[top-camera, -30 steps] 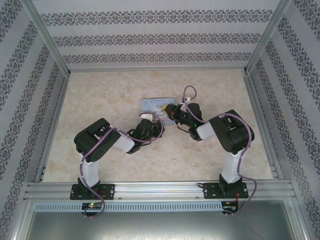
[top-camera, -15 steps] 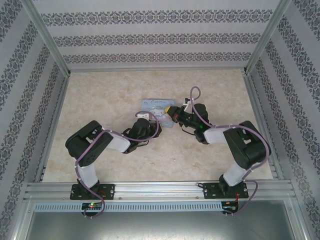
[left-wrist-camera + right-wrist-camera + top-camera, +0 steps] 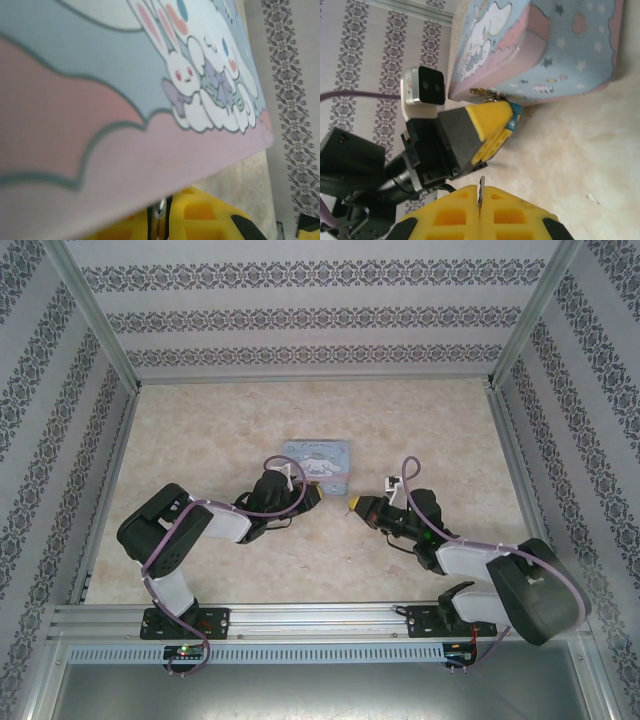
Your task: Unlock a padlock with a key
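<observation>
On the counter (image 3: 200,440) I see the pastel cartoon tin (image 3: 322,458) lying flat. My left pincer (image 3: 314,496) is at the tin's near corner, clamped almost shut on the padlock (image 3: 515,115), whose teal body sits just beside the tin's edge. My right pincer (image 3: 354,506) sits apart from the tin, closed tight on the key (image 3: 481,191), a thin silvery sliver poking out.

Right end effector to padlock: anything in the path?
No loose object in the gap, just bare table. The right end effector holds the key; the left end effector grips the padlock beside the tin, its yellow fingers covering most of the body.
</observation>
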{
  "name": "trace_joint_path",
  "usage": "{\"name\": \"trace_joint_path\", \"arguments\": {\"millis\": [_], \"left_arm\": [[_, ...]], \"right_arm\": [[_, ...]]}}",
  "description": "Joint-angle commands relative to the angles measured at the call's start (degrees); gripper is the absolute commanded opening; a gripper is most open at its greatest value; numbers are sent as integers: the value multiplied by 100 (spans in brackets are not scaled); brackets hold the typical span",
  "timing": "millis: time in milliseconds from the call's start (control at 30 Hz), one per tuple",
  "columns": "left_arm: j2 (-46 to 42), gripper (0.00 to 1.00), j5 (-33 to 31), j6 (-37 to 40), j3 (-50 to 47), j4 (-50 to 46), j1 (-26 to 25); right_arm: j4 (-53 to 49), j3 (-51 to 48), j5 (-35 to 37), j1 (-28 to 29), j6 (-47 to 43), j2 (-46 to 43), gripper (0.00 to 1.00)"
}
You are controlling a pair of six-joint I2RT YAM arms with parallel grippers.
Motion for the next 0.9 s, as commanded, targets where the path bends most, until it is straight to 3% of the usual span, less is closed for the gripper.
{"name": "trace_joint_path", "arguments": {"millis": [0,433,867], "left_arm": [[-186,0,574,-356,169,379,109],[-239,0,1094,-1566,-42,1227,261],[-227,0,1450,-2228,103,783,307]], "right_arm": [[-175,-225,464,210,-180,-305,0],[260,-197,1105,691,9,74,0],[1174,21,1335,847,308,917,0]]}}
